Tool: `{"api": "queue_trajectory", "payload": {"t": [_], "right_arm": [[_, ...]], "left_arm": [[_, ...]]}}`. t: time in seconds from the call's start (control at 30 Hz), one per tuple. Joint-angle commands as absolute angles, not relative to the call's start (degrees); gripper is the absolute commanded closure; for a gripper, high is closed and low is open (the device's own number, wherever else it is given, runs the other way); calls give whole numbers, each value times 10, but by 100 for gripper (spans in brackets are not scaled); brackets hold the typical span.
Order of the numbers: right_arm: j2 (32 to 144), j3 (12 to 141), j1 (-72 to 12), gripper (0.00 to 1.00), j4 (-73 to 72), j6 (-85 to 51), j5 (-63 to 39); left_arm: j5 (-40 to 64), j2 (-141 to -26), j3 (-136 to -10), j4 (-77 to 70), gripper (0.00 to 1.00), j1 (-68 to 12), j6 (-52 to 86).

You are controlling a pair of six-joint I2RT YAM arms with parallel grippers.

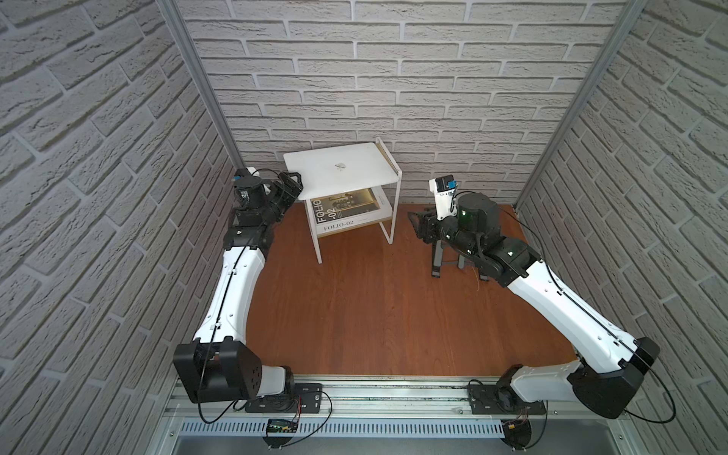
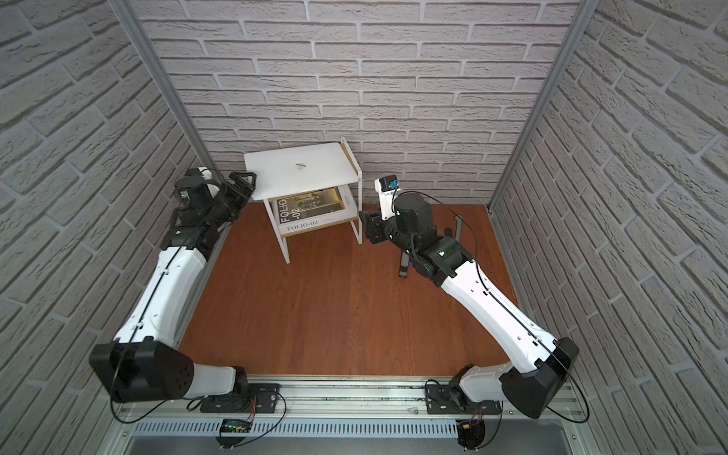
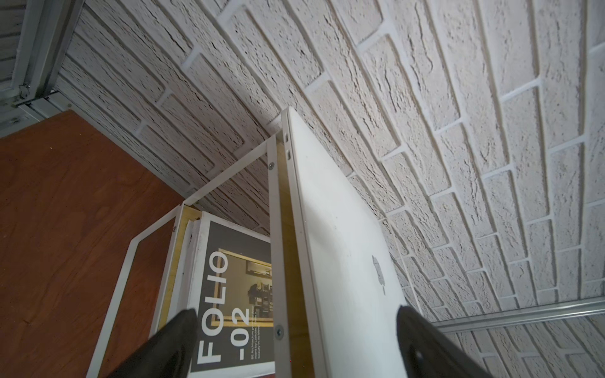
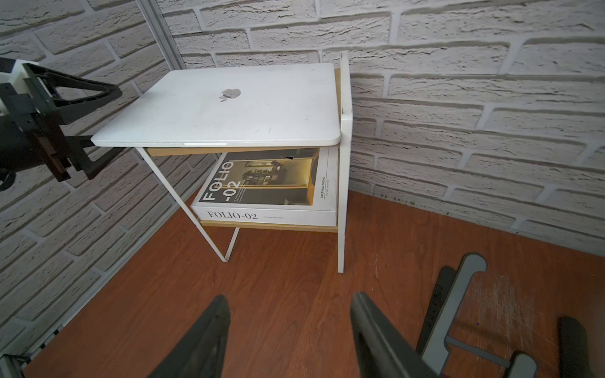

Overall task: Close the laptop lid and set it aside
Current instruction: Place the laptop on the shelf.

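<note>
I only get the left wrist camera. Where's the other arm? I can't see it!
Observer: The right gripper hangs over the table, beside the shelf and apart from the laptop.
Operator: Is it holding something?
Observer: No. Its jaws stand open with nothing between them.
Operator: What's near it?
Observer: A dark grey stand sits on the table well below it.
</note>
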State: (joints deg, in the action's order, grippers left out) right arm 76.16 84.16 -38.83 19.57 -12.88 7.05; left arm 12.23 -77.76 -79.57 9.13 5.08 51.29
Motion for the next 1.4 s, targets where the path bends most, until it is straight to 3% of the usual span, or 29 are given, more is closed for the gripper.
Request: {"api": "queue_trajectory", "payload": {"t": [0.0, 0.13, 0.33, 0.9, 1.17, 1.37], "right_arm": [[740, 828, -388, 27, 183, -133, 107], [735, 821, -388, 11, 184, -130, 114], [727, 805, -388, 0, 176, -100, 106], [629, 704, -386, 0, 188, 12, 105], [512, 528, -381, 0, 63, 77, 145], [432, 349, -375, 0, -80, 108, 240]], "left_arm": [[109, -747, -787, 88, 2, 55, 481], [109, -719, -788, 113, 2, 55, 447], [121, -661, -774, 145, 2, 52, 387], [20, -376, -529, 92, 1, 44, 143], [-19, -268, -403, -8, 2, 38, 117], [-64, -279, -352, -20, 1, 17, 121]]}}
